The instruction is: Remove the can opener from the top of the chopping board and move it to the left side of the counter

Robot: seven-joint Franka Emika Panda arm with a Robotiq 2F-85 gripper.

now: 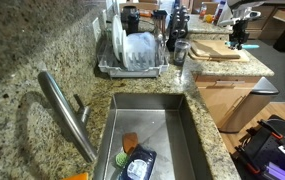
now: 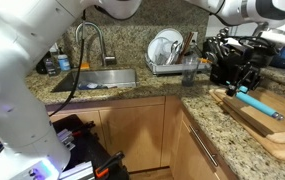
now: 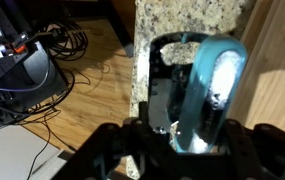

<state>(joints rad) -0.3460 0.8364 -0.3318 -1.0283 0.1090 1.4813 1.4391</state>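
Note:
The can opener [image 2: 264,107], with teal-blue handles and a dark head, lies slanted over the light wooden chopping board [image 2: 277,135] on the speckled granite counter [image 2: 197,105]. My gripper [image 2: 240,88] is down at its head end and closed around it. In the wrist view the teal handle [image 3: 217,80] and dark head fill the gap between my gripper's fingers [image 3: 187,155], with the counter [image 3: 182,20] and the board [image 3: 282,80] below. In an exterior view the gripper [image 1: 237,40] hangs over the board [image 1: 214,50] at the far end of the counter [image 1: 22,60].
A steel sink [image 1: 152,130] with a tap [image 1: 67,115] holds a dark blue white-labelled item [image 1: 137,165]. A dish rack with plates [image 1: 134,52] and bottles stand near the board. The counter's edge drops to a floor with cables [image 3: 42,70].

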